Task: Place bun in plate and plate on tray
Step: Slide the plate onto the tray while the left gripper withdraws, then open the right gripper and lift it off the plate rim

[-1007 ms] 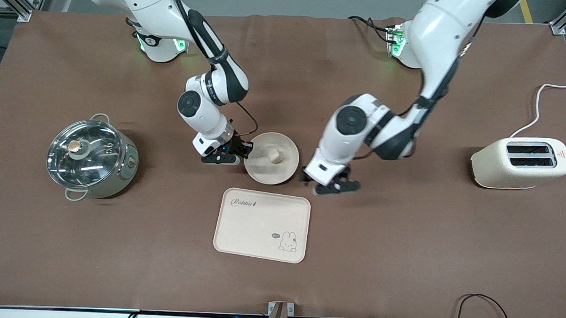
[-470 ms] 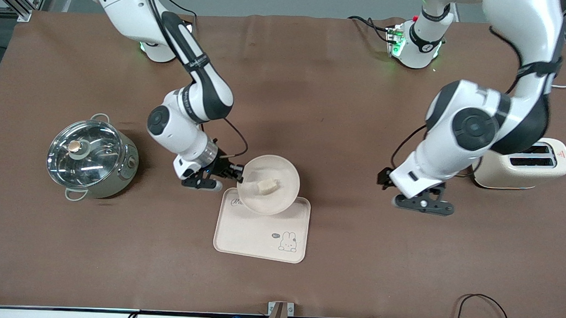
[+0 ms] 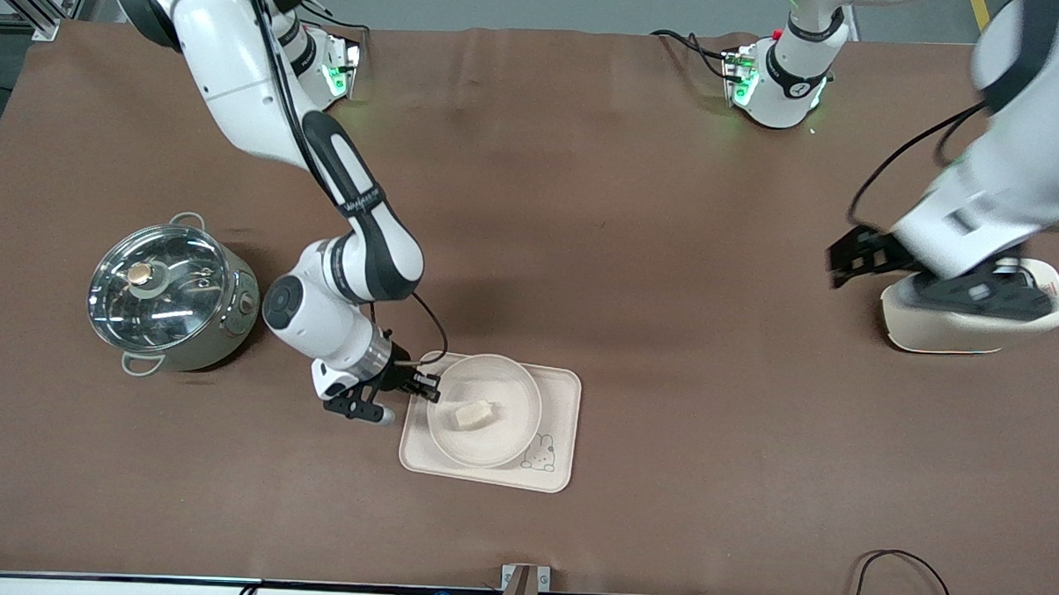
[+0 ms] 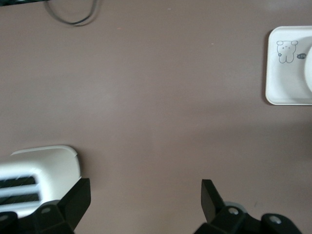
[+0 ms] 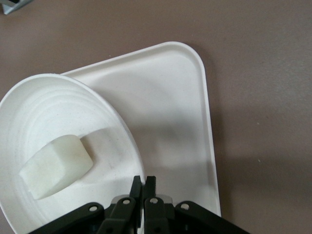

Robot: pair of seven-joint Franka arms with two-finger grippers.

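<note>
Plate with bun held over the tray by the right gripper.

The right gripper [image 3: 428,391] has its fingers pinched together on the rim of the plate [image 3: 516,420], at the edge toward the right arm's end of the table. The plate is over the tray [image 3: 565,396], covering most of it. The bun [image 3: 474,414] lies in the plate, near its middle. The left gripper [image 3: 927,267] hangs over the toaster [image 3: 969,335], fingers spread wide and holding nothing.

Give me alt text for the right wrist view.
The right gripper, fingers shut, pinches the rim of a round cream-white plate holding a stubby cream-white bun chunk, over a rectangular cream-white tray on brown tabletop.
</note>
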